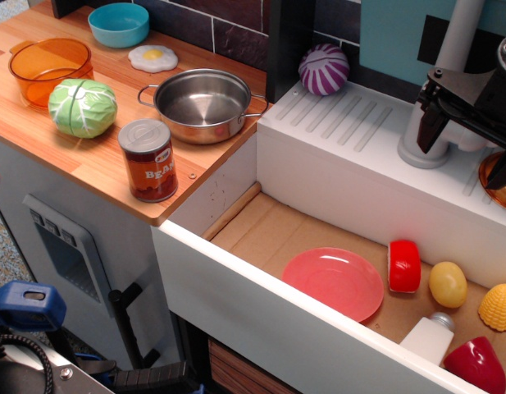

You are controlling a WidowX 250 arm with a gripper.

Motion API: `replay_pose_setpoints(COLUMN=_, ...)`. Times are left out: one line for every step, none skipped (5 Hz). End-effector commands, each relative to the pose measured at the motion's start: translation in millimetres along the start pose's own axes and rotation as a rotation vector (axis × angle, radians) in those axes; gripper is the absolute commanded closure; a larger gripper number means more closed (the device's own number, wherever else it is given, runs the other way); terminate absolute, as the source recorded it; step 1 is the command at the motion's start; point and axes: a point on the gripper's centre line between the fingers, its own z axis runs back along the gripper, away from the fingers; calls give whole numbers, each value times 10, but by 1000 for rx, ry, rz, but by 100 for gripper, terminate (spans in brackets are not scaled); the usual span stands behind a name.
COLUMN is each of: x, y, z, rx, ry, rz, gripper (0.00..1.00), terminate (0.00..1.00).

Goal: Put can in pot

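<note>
Progress so far looks like basically zero, judging from where everything sits. Nearest the camera on the wooden desk, the BEANS can stands upright close to the front edge, untouched as far as I can tell. Just behind it and slightly right is the stainless-steel pot, sitting empty, near the can but not touching it. So the whole job is left: grab the can, lift it, set it in the pot.

Beside the can on the left there's a toy cabbage, then further back the orange plastic pot, a fried egg and a blue bowl at the far end.

The robot's hand is way over on the right, well apart from the can, hanging above the white drainboard next to the faucet base. It's holding nothing, and the dark fingers point downward, and they're spread wide apart, though part of it is cut off by the frame edge. My guess is it needs a long sweep left before anything happens.
</note>
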Motion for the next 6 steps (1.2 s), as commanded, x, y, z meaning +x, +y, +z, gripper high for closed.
replay_pose_setpoints(x=0, y=0, z=0, rx=0, ry=0, rz=0, gripper=0, terminate=0)
replay_pose_setpoints(x=-112, y=457, z=128, rx=68, ry=-16, rz=30, gripper=0, terminate=0)
replay_pose_setpoints(x=-223, y=846, z=211, rx=115, ry=-11, rz=13, gripper=0, terminate=0)
replay_pose_setpoints(x=-324, y=1268, z=202, rx=116, ry=-2, rz=6, gripper=0, terminate=0)
replay_pose_setpoints(x=-460, y=1698, z=246, rx=119, ry=27, rz=6, gripper=0, terminate=0)
replay_pose_setpoints(x=-635, y=2017, z=273, rx=128, ry=37, rz=3, gripper=0, terminate=0)
